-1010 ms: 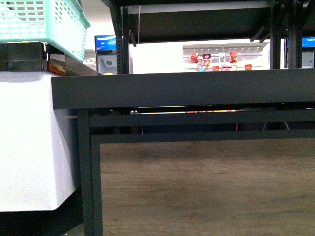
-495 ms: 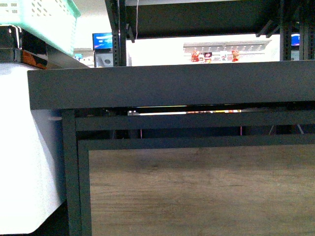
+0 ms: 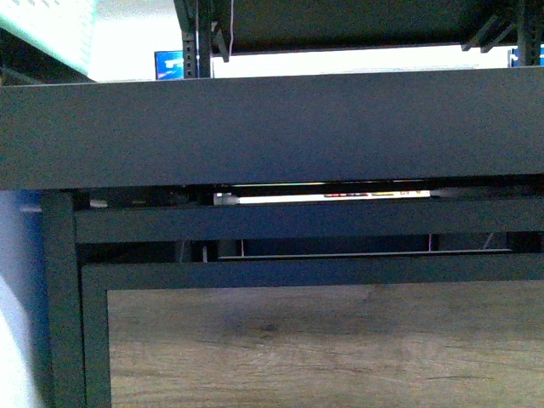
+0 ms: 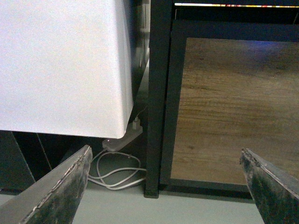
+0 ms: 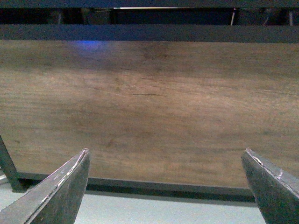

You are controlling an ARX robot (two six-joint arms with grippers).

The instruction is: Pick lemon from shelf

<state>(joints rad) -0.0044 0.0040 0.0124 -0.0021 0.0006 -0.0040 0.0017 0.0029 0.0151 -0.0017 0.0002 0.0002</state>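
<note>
Nothing picked yet; no lemon in sight. My left gripper [image 4: 164, 153] and right gripper [image 5: 164, 153] are spread wide and empty, low before the shelf [image 3: 280, 127]. Locating, reaching and grasping are all left to do.

The shelf [image 3: 272, 127] is matt black across the middle of the front view. Its panel [image 3: 323, 348], lower down, is brown wood grain with darker streaks. At upper left a basket [image 3: 51, 30] is mint green, and a screen [image 3: 167, 64] near it glows blue. The cabinet [image 4: 60, 65] and cable [image 4: 117, 172] are white, and the floor [image 4: 140, 205] is pale grey. The left gripper [image 4: 164, 151] has dark grey fingers [image 4: 56, 196] with pale scuffed edges.
</note>
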